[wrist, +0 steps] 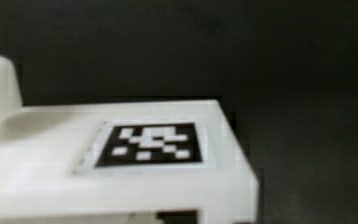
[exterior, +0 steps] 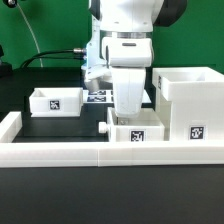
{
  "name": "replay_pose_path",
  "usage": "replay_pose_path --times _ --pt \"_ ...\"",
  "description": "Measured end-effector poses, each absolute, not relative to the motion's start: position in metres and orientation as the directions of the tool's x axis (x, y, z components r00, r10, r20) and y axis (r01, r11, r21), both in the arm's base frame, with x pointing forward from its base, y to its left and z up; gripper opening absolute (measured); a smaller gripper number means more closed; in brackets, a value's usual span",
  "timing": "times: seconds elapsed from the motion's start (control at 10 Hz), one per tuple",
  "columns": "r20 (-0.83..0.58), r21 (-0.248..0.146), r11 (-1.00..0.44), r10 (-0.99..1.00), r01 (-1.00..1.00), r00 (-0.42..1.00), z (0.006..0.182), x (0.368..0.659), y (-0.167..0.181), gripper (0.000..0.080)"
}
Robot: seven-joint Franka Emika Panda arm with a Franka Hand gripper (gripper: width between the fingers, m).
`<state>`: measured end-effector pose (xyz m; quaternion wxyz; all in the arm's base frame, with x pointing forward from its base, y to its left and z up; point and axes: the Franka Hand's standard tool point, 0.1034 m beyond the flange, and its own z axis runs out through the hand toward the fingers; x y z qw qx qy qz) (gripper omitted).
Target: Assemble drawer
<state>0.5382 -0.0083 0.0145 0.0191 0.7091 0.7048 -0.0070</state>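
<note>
A small white drawer (exterior: 137,131) with a black-and-white tag on its front stands against the front border rail (exterior: 60,150). My gripper (exterior: 124,117) comes straight down onto its back part and is shut on it, with the fingertips mostly hidden. In the wrist view the drawer's tagged face (wrist: 153,143) takes up the lower left, very close. A second small white tray (exterior: 56,100) with a tag stands at the exterior view's left. The larger white housing (exterior: 190,95) with its own tag stands at the exterior view's right, next to the held drawer.
White border rails run along the front and up the exterior view's left side (exterior: 9,125). The marker board (exterior: 99,96) lies behind the arm. A black cable trails across the back at the exterior view's left.
</note>
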Motion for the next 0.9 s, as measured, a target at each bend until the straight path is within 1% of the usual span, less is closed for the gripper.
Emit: replay_pose_path --times 0.3,0.5,0.7,0.9 --pt "-0.036 0.016 0.0 0.999 1.0 0.0 0.015 0.539 -0.003 0.0042" --pt "-0.041 -0.003 0.025 0.999 1.0 -0.025 0.016 0.543 0.001 0.0042" --pt "-0.041 -0.014 0.01 0.999 1.0 -0.01 0.016 0.543 0.006 0.0042" --pt "-0.035 -0.013 -0.027 0.999 1.0 0.026 0.014 0.543 0.014 0.0042"
